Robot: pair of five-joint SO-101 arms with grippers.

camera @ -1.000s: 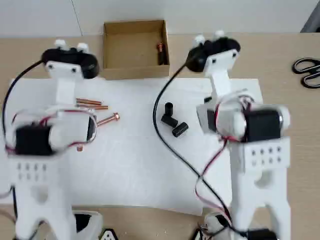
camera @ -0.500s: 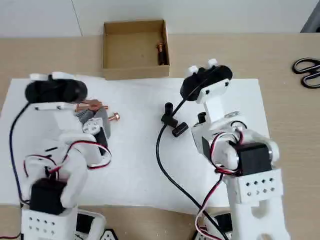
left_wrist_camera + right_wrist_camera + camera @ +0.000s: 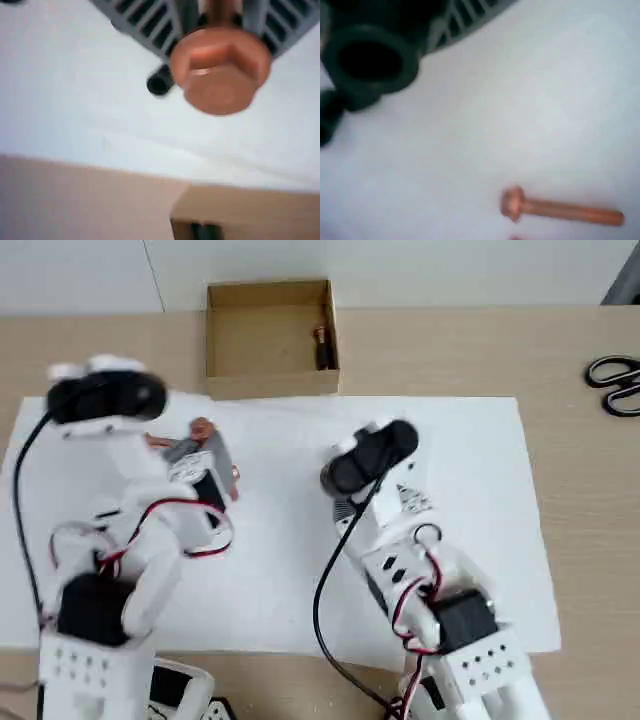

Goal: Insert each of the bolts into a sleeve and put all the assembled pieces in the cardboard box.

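Left gripper sits over the white sheet, closed narrow on a copper bolt. The grey ribbed fingers clamp the shank on both sides, and the hex head sticks out past the fingertips, off the sheet. In the high view the bolt head shows just at the tip of this gripper. More copper bolts lie on the sheet right beside the left gripper, partly hidden by the arm, so I cannot tell how many there are. A far sleeve, black, lies on the sheet ahead of the left gripper, apart from the held bolt.

Cardboard box stands on the desk beyond both grippers, past the far edge of the sheet and nearer the left gripper. One assembled piece lies inside against the box wall on the right gripper's side.

Right gripper is low over the middle of the sheet, closed narrow around a black sleeve whose open bore faces the wrist camera. Its grey ribbed finger is touching the sleeve. A loose sleeve lies on the sheet just beside the held one. A loose bolt lies flat on the sheet, well apart from the right gripper, toward the left gripper's side.

Scissors lie on the bare desk, far out past the right gripper, off the sheet.
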